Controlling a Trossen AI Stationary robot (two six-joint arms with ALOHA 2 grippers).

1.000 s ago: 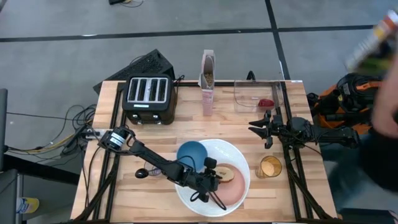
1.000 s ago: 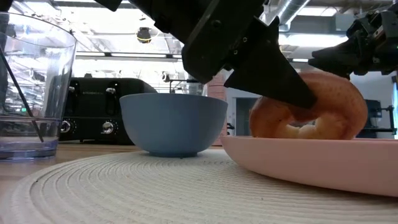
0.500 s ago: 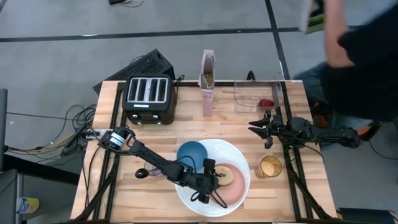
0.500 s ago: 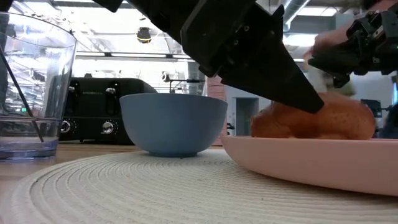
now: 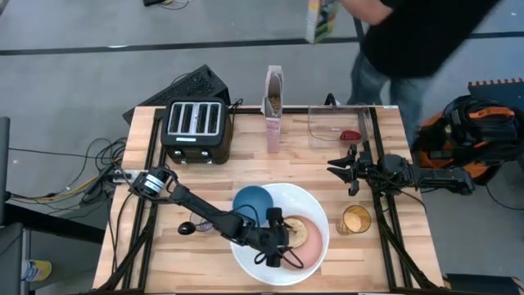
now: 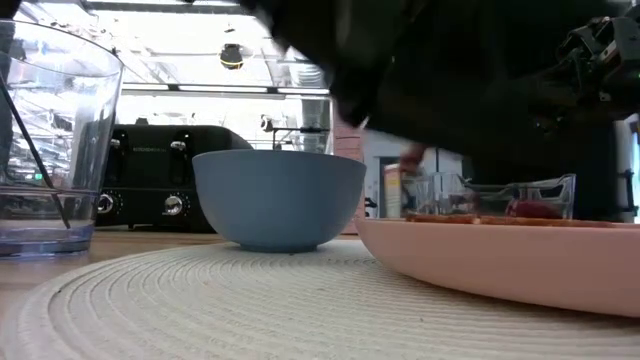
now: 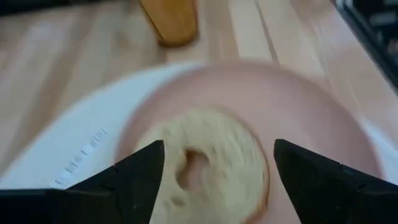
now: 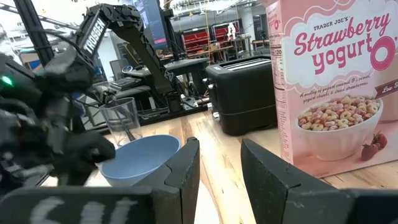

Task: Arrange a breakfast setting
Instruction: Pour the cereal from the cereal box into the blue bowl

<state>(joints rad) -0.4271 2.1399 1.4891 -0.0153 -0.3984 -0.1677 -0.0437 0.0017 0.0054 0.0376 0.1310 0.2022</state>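
Pink against white, the small pink plate (image 5: pixel 309 242) sits on the large round white placemat (image 5: pixel 319 215) near the front edge of the wooden desk (image 5: pixel 246 168), carrying the toasted bagel half (image 5: pixel 297 230), which lies flat, cut side up. The left gripper (image 5: pixel 278 243) hangs just above the bagel with its fingers (image 7: pixel 134 180) spread apart and empty, one to either side of the bagel in the left wrist view. A small blue bowl (image 5: pixel 253 203) rests on the white placemat's edge beside the pink plate. The right gripper (image 5: pixel 342 168), fingers apart and holding nothing, waits over the desk's right half, near a clear container (image 5: pixel 338 124) holding a small red fruit (image 5: pixel 350 135). A black four-slot toaster (image 5: pixel 195 129) and a tall cereal box (image 5: pixel 273 108) stand at the back (the box reads "Strawberry Yogurt O's" in the right wrist view). A person in a dark top (image 5: pixel 426 33) stands beyond the desk's far right corner.
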